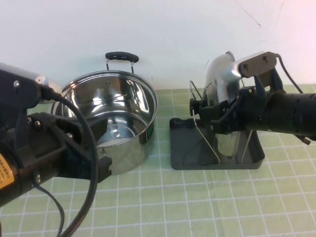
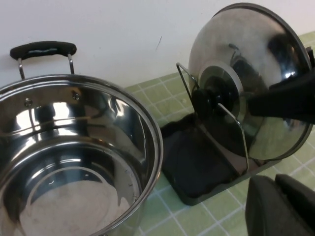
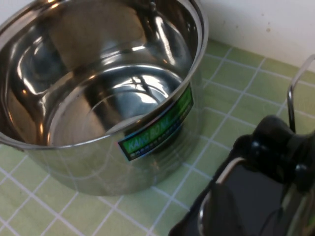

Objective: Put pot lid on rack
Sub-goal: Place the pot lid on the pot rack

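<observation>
Right hand (image 1: 217, 112) pinching lid (image 1: 222, 79) by knob, lid on edge between rack (image 1: 217, 158) wires so it stands. Left hand (image 1: 101, 168) parked beside pot (image 1: 111, 123), can't tell grip.

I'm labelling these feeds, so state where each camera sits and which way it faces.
High: raised on the robot's side, angled down at pot, rack and upright pot lid; both arms show, left gripper near the pot, right gripper at the lid.
Left wrist: over the pot, facing the lid's knob.
Right wrist: by the lid, facing the pot.
All three share the pot.
</observation>
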Controlling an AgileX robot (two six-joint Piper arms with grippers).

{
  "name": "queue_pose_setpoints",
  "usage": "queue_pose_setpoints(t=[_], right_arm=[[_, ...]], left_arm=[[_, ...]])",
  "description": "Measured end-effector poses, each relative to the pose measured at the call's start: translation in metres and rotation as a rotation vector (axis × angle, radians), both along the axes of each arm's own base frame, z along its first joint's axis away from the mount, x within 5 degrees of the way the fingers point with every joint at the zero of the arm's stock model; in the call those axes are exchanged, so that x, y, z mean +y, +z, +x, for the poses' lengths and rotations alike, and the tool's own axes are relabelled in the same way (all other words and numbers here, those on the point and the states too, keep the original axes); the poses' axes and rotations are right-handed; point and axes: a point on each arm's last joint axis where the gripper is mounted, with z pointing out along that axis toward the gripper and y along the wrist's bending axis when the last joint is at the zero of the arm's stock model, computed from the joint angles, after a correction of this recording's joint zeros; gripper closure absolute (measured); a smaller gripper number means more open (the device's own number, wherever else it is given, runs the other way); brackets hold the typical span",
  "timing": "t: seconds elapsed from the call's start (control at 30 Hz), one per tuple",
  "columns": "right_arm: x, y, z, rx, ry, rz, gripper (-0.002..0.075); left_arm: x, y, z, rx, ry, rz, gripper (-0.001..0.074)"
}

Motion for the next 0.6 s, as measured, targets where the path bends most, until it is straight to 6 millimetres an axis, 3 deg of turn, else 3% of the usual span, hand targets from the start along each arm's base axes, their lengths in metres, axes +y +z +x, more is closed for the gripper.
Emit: queue_pose_setpoints(t=[0.07, 0.17, 0.4, 0.5, 0.6], right_arm=[[-0.002, 0.002, 0.001, -0.004, -0.007, 0.002, 0.0276], [-0.012, 0.013, 0.001, -0.036, -0.033, 0.014, 0.0231], [-0.047, 0.075, -0.015, -0.234, -0.098, 0.048, 0.0222], [-0.056, 0.107, -0.035, -0.374, -0.077, 0.031, 0.0268], [-0.059, 0.138, -0.063, -0.526, -0.002, 0.028, 0.0417]], left_arm=[[0.000, 0.000, 0.000, -0.003, -0.001, -0.003, 0.0736], [0.000, 0.001, 0.000, -0.012, -0.002, 0.006, 0.0736], [0.006, 0.000, 0.004, -0.134, -0.005, 0.216, 0.0736], [0.015, 0.000, 0.007, -0.149, 0.044, 0.349, 0.0736], [0.029, 0.004, 0.009, -0.101, 0.174, 0.441, 0.0736]])
